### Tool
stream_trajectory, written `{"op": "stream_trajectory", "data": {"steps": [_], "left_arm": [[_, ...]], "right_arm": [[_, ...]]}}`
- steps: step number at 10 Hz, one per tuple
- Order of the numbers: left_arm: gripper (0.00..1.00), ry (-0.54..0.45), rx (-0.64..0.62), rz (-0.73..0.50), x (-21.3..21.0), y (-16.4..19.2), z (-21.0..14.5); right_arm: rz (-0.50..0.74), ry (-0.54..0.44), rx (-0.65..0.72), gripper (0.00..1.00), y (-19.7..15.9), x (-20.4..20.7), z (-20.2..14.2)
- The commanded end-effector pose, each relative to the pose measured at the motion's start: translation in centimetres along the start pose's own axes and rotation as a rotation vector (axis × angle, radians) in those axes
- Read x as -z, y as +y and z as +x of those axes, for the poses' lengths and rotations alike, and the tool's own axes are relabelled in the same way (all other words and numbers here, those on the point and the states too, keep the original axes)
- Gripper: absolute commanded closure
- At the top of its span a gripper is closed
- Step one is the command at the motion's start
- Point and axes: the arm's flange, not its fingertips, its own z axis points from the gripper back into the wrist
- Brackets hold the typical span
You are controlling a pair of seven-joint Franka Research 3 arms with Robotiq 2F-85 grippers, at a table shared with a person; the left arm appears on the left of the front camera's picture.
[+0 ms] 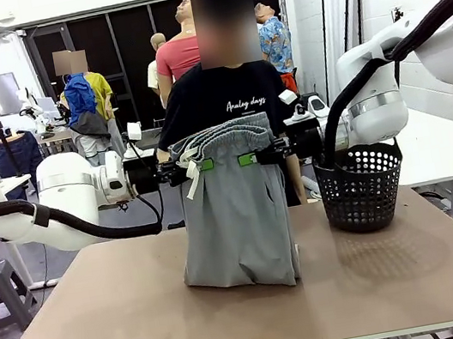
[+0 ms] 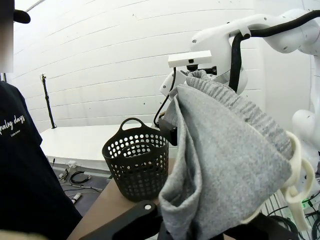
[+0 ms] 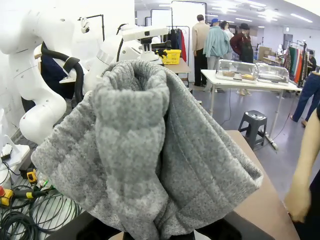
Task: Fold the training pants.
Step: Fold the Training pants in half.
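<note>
The light grey training pants (image 1: 235, 211) hang in the air by their gathered waistband, lower end resting on the table (image 1: 105, 329). My left gripper (image 1: 202, 166) is shut on the waistband's left side, green pad showing, with the white drawstring dangling below it. At the waistband's right side my right gripper (image 1: 248, 159) is shut on the cloth too. In the left wrist view the grey fabric (image 2: 225, 165) bunches over the fingers, drawstring at the right. The right wrist view has the ribbed waistband (image 3: 135, 145) draped over the fingers, which are hidden.
A black perforated basket (image 1: 361, 186) stands on the table's right side, also in the left wrist view as the basket (image 2: 136, 162). A person in a black shirt (image 1: 227, 95) stands behind the pants at the far edge. The near half of the brown tabletop is bare.
</note>
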Motion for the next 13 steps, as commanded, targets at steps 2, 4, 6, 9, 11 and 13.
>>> {"op": "stream_trajectory", "data": {"steps": [2, 4, 6, 9, 11, 13], "left_arm": [[1.0, 0.008, 0.016, 0.002, 0.06, -0.08, 0.48], [1.0, 0.008, 0.016, 0.002, 0.06, -0.08, 0.48], [1.0, 0.008, 0.016, 0.002, 0.06, -0.08, 0.48], [1.0, 0.008, 0.016, 0.002, 0.06, -0.08, 0.48], [1.0, 0.008, 0.016, 0.002, 0.06, -0.08, 0.48], [1.0, 0.008, 0.016, 0.002, 0.06, -0.08, 0.48]], "right_arm": [[-0.005, -0.031, 0.012, 1.0, 0.29, 0.07, 0.02], [-0.005, -0.031, 0.012, 1.0, 0.29, 0.07, 0.02], [-0.005, -0.031, 0.012, 1.0, 0.29, 0.07, 0.02], [-0.005, -0.031, 0.012, 1.0, 0.29, 0.07, 0.02], [-0.005, -0.031, 0.012, 1.0, 0.29, 0.07, 0.02], [-0.005, -0.031, 0.012, 1.0, 0.29, 0.07, 0.02]]}}
